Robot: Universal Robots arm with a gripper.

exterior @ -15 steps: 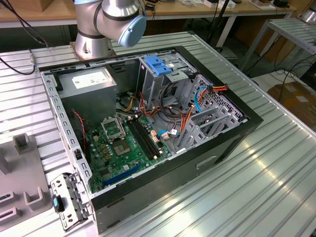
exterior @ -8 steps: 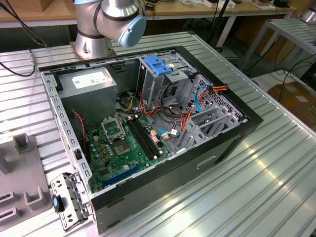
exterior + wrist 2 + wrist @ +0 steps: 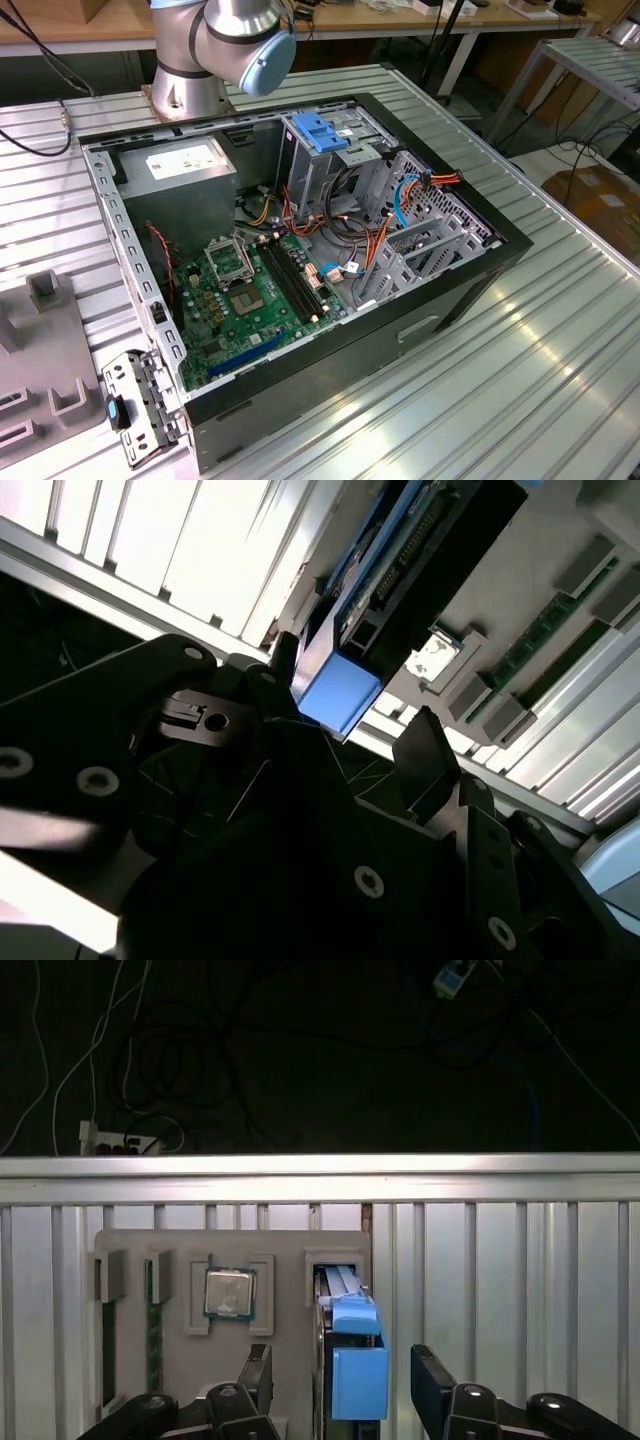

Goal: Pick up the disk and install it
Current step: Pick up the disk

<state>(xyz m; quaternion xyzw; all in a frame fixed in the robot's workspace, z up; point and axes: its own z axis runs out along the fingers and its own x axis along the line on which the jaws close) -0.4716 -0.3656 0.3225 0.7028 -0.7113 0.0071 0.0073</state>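
Blue plastic rails edge the flat silver metal disk (image 3: 358, 1360), which is stood on edge in the slot at 1 end of the flat grey holder plate (image 3: 280, 1250). A square silver processor chip (image 3: 229, 1292) is seated beside it. The black 2-finger gripper (image 3: 341, 1365) is held open, with 1 finger each side of the disk, clear of it.

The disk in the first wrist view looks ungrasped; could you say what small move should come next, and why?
Probably close the gripper on the disk: it stands on edge in the grey holder, an open finger each side, not touching.
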